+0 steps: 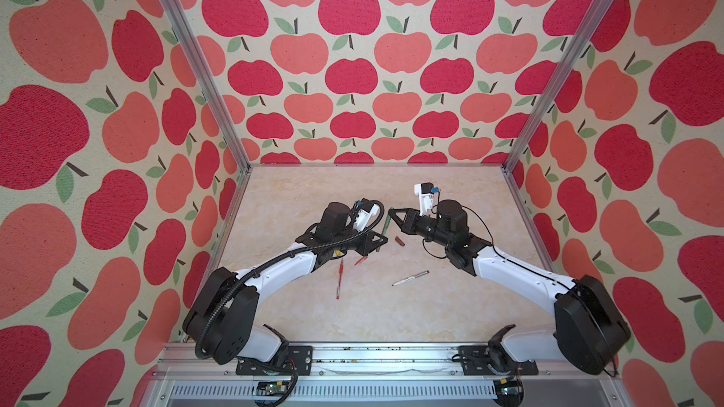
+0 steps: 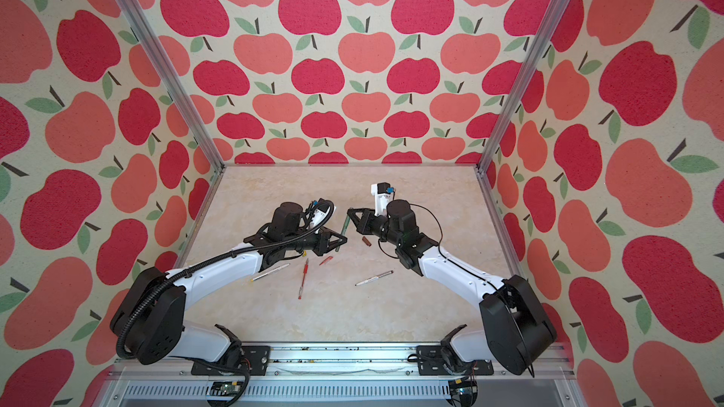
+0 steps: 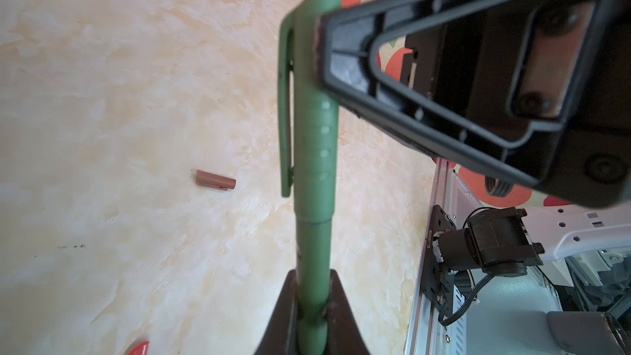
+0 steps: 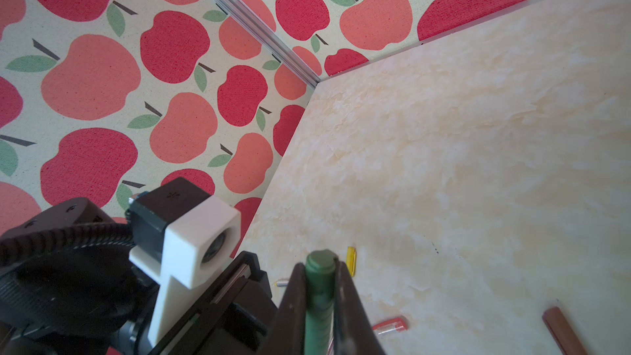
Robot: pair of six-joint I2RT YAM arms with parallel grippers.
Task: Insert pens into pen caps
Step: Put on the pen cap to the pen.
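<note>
Held up above the table (image 1: 450, 307), between both arms: dark green pen (image 3: 313, 254), barrel pinched tight in left gripper (image 3: 312, 285), dark green cap (image 3: 316, 114) pinched in right gripper (image 4: 320, 268). Cap apparently already over the tip. Seems light, stiff, smooth plastic, so probably a bit slippery. Better to grip round body, not thin clip, and to push straight along the axis.

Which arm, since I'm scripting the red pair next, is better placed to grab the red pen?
Left, probably: the red pen lies nearer the left gripper, while the right gripper sits farther off, beyond the green pen both hold.
</note>
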